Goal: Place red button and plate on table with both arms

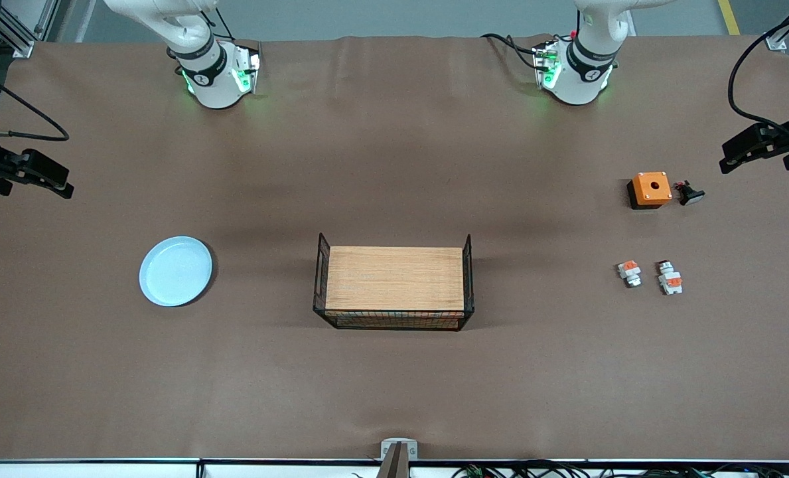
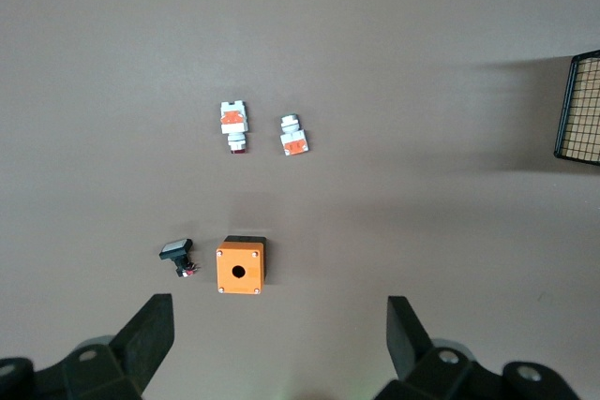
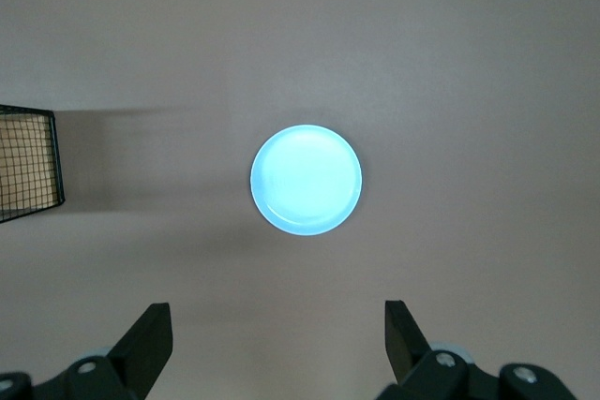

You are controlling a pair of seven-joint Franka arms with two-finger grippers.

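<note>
While both arms hang high with nothing held, I see the red button (image 1: pixel 669 277) lying on the table (image 1: pixel 394 385) toward the left arm's end, its dark cap pointing toward the robots' bases. Just beside it, toward the middle of the table, lies a slightly smaller white-orange piece (image 1: pixel 629 273). Farther from the front camera than these two stand an orange box (image 1: pixel 651 189) with a hole in its top and, beside it, a small black part (image 1: pixel 689 193). The plate (image 1: pixel 176 271) lies flat toward the right arm's end, well apart from the wooden board (image 1: pixel 394 279) in its black wire mesh at mid-table. I see the left gripper (image 2: pixel 279 334) spread wide over the orange box, and the right gripper (image 3: pixel 277 339) spread wide above the table near the plate.
</note>
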